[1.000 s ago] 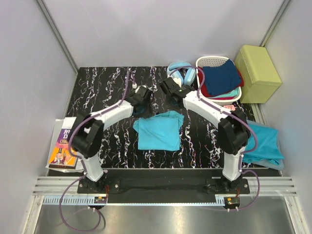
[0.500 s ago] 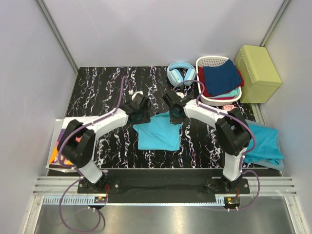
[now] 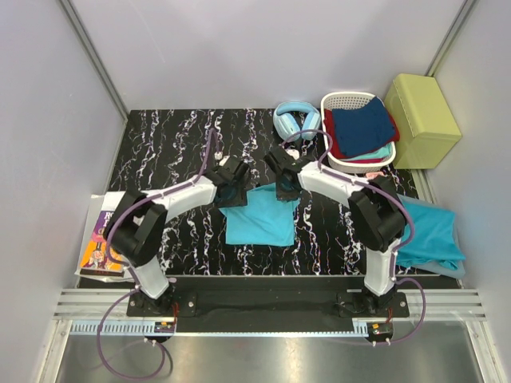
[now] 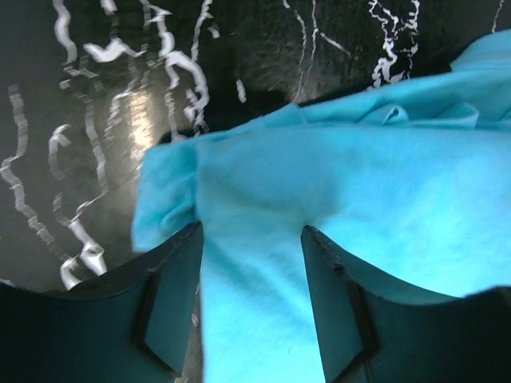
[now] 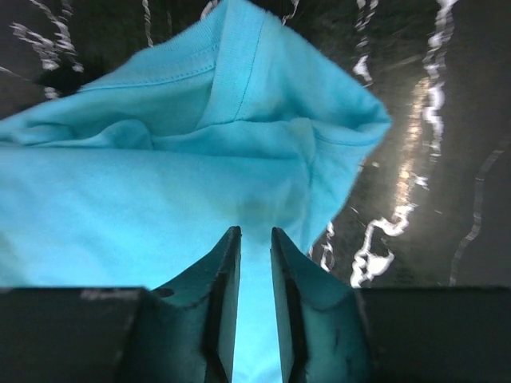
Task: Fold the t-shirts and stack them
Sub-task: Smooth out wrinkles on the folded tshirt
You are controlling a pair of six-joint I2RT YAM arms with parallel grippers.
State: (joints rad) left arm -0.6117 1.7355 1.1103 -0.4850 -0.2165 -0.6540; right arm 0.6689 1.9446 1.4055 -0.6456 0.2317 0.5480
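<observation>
A folded turquoise t-shirt [image 3: 259, 219] lies flat in the middle of the black marbled table [image 3: 160, 152]. My left gripper [image 3: 231, 190] hovers over its far left corner, open, with the cloth [image 4: 319, 183] spread below and between the wide-set fingers [image 4: 177, 279]. Over the far right corner, my right gripper [image 3: 283, 185] has its jaws only a narrow gap apart, and the shirt's hemmed edge [image 5: 239, 120] lies beneath them. My left gripper [image 4: 251, 235] and right gripper [image 5: 255, 233] pinch nothing. A second t-shirt [image 3: 431, 231] lies crumpled at the right, beside the right arm.
A white basket [image 3: 339, 101] of dark blue and red clothes stands at the back right, with pale blue headphones [image 3: 295, 118] to its left. A yellow-green box [image 3: 421, 120] sits right of the basket. A book [image 3: 102, 239] lies at the table's left edge.
Both grippers moved onto the shirt's far edge, and its raised far right corner now lies flat. The right jaws closed, then parted a little. The left jaws widened.
</observation>
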